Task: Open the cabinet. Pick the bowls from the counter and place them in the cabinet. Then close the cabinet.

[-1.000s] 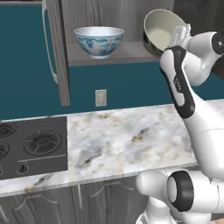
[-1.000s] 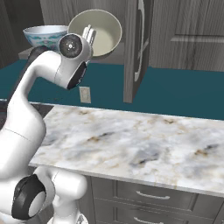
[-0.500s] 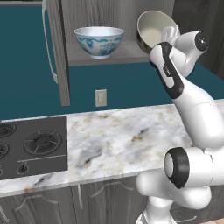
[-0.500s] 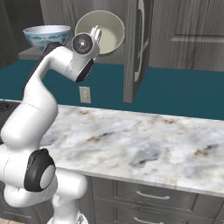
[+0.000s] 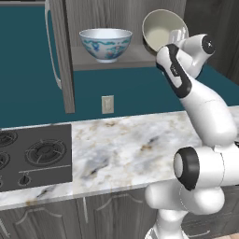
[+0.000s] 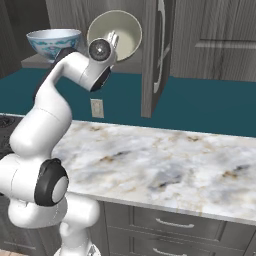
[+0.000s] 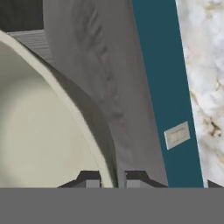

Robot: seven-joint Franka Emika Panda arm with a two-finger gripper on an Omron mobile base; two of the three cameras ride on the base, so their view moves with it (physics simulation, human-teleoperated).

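Two-finger gripper point(image 7: 112, 177) clamped on rim of cream-olive round bowl point(image 5: 161, 29), tilted, at right edge of grey-brown wood-grain cabinet point(image 5: 86, 14) shelf; white floral bowl point(image 5: 105, 44) at left.

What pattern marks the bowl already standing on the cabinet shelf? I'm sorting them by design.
Blue and red floral marks on the round white bowl, clearest in the left base view.
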